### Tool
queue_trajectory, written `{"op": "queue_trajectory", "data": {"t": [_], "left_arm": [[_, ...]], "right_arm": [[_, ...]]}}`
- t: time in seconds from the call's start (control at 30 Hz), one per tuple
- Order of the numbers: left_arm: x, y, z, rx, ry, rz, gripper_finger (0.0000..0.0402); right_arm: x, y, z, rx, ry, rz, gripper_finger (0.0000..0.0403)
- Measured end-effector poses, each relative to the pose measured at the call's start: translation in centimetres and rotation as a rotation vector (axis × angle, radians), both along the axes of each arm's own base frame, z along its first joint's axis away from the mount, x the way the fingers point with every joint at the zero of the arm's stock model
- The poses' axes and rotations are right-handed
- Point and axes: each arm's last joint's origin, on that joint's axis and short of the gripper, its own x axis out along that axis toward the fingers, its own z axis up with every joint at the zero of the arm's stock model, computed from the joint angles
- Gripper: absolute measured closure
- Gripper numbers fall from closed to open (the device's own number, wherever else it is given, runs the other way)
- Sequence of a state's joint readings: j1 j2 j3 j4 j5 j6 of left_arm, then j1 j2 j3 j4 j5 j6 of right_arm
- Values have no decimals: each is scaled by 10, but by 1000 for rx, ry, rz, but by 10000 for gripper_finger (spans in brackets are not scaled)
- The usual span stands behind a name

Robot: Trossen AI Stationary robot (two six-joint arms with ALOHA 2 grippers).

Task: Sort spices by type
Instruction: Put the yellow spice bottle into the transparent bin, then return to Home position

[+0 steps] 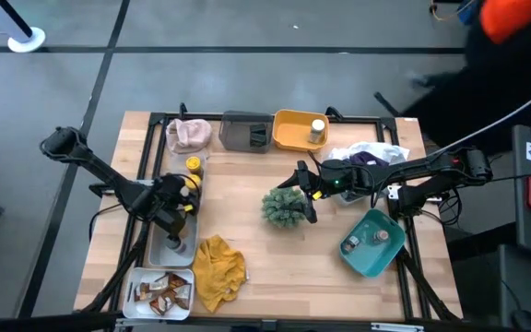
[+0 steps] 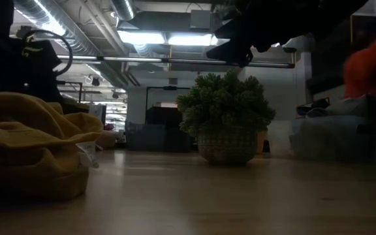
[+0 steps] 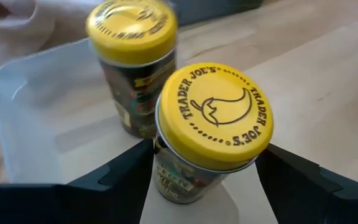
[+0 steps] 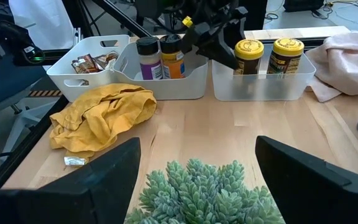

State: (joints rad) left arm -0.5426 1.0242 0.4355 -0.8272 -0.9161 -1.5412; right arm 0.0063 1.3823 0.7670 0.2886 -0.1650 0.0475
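My left gripper stands in a clear bin at the table's left and is shut on a yellow-lidded spice jar. A second yellow-lidded jar stands just behind it in the same bin. The right wrist view shows both jars side by side. My right gripper hovers open over the green spiky plant ball at mid-table, touching nothing. Next to the clear bin, a white bin holds a purple-labelled bottle and an orange one. Another white bin holds brown packets. My left gripper pinches the nearer jar by its glass body just under the lid, one finger on each side. The fingers come slanting down from the table's left. The jar stays upright inside the clear bin; whether its base rests on the bin floor is hidden.
A mustard-yellow cloth lies near the white bins, with its white tag showing at its edge. A pink cloth, grey bin and yellow bin with a jar line the far edge. A teal bin holds a jar at right.
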Motion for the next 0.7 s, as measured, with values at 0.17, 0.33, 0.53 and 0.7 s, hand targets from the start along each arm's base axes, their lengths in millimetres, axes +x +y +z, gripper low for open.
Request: {"op": "queue_trajectory", "data": {"t": [0.17,0.33,0.53,0.7], "left_arm": [[3,-2,11,26,20,-65,139],[1,-1,17,-6,45,-118,139],[-7,1,21,-98,66,-151,139],[-15,5,27,-137,49,-161,139]], "right_arm": [[0,0,0,0,0,0,86],[0,0,0,0,0,0,86],[0,0,0,0,0,0,86],[0,0,0,0,0,0,86]]}}
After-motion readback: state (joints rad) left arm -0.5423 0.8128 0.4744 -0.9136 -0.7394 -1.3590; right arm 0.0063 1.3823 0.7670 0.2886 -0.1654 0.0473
